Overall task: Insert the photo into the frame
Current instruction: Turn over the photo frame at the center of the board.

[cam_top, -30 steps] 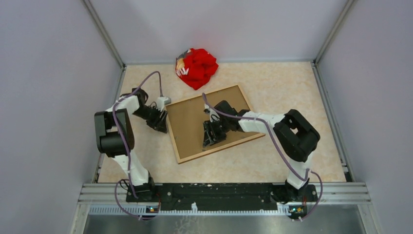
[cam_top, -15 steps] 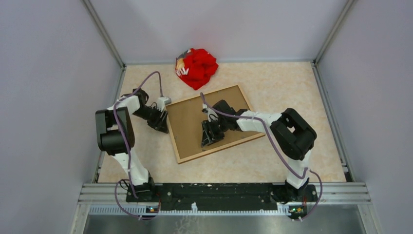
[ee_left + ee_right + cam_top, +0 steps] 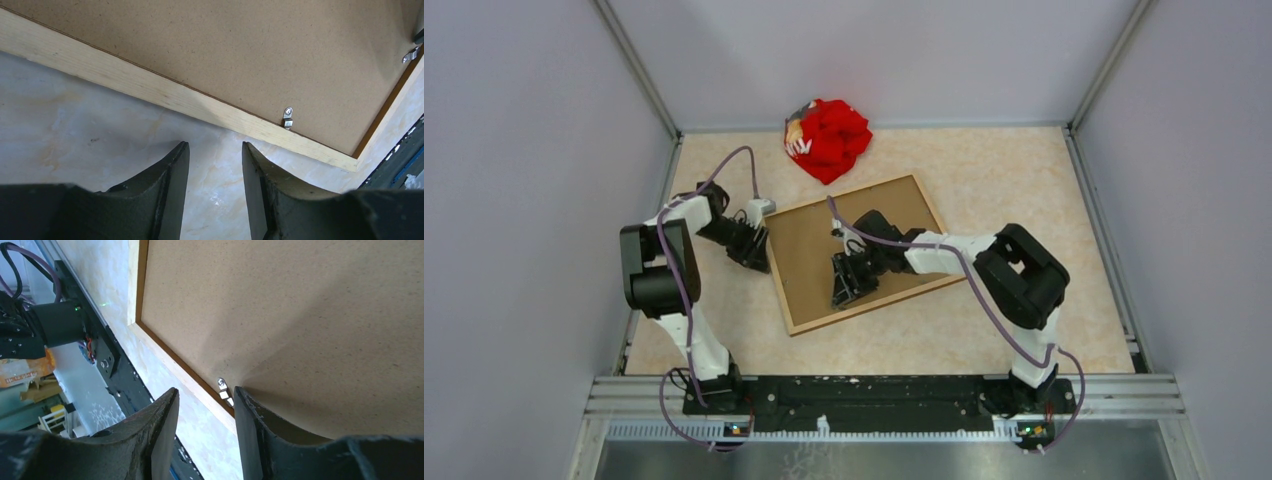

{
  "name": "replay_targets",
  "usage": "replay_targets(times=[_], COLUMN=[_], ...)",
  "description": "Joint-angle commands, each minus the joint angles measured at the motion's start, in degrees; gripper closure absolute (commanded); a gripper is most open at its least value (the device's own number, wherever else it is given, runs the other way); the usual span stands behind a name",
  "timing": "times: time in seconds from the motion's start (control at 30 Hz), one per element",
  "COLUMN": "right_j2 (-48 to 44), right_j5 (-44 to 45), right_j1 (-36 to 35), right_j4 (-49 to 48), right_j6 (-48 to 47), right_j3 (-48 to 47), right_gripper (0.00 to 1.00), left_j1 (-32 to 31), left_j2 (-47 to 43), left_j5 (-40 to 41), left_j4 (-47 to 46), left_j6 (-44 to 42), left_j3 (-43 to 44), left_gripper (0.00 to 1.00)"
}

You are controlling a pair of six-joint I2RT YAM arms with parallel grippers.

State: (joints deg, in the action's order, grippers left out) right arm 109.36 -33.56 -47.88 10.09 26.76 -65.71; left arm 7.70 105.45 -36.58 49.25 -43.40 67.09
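The frame (image 3: 150,87) lies face down near the middle of the worktop (image 3: 1024,180). It is turned so that its long sides run roughly from 8 o'clock to 2 o'clock in the top view. The brown backing board (image 3: 814,250) sits inside its rails.

My left gripper (image 3: 754,255) hangs over bare worktop at the frame's 9 o'clock side, just outside the pale wooden rail. Its fingers are spread with nothing between them. From that wrist the rail lies toward 12 o'clock, and a small metal clip (image 3: 288,117) sits at the rail's inner edge toward 1 o'clock.

My right gripper (image 3: 842,292) reaches in from 3 o'clock, above the backing board and close to the frame's 6 o'clock rail. It too is parted and pinches nothing. A second clip (image 3: 224,390) shows in the gap between its fingers, at the inner edge of that rail. I cannot tell whether the fingertips touch the board.

A crumpled red cloth (image 3: 829,138) lies at 12 o'clock, just beyond the frame's far rail.
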Motion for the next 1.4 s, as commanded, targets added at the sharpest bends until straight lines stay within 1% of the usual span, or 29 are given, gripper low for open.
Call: replay_targets(times=[0.0, 0.4, 0.77, 1.03, 1.2, 1.37], right_j2=[1.4, 0.5, -0.1, -1.2, -1.1, -0.7], right_j5=[0.4, -0.2, -1.2, -1.3, -2.4, -3.7], right_j1=[-1.2, -2.1, -3.9, -4.5, -4.5, -5.5], right_j4=[0.5, 1.1, 0.5, -0.9, -3.9, -6.3], right_j6=[-0.8, -0.7, 1.2, 2.9, 5.1, 6.6], right_j3=[-1.0, 0.1, 1.5, 3.2, 3.9, 2.8], right_gripper=[0.55, 0.56, 0.57, 0.57, 0.57, 0.60], left_j1=[-0.2, -0.2, -0.2, -0.3, -0.7, -1.3], left_j2=[0.3, 0.5, 0.7, 0.7, 1.0, 2.1], left_j5=[-1.7, -1.9, -2.2, -2.5, -2.8, -3.3], left_j4=[-0.4, -0.3, -0.2, -0.3, -1.0, -1.9], left_j6=[-0.3, -0.3, -0.3, -0.3, 0.1, 0.8], left_j3=[1.6, 2.2, 2.6, 2.5, 2.0, 2.3], left_gripper=[0.50, 0.51, 0.51, 0.51, 0.51, 0.51])
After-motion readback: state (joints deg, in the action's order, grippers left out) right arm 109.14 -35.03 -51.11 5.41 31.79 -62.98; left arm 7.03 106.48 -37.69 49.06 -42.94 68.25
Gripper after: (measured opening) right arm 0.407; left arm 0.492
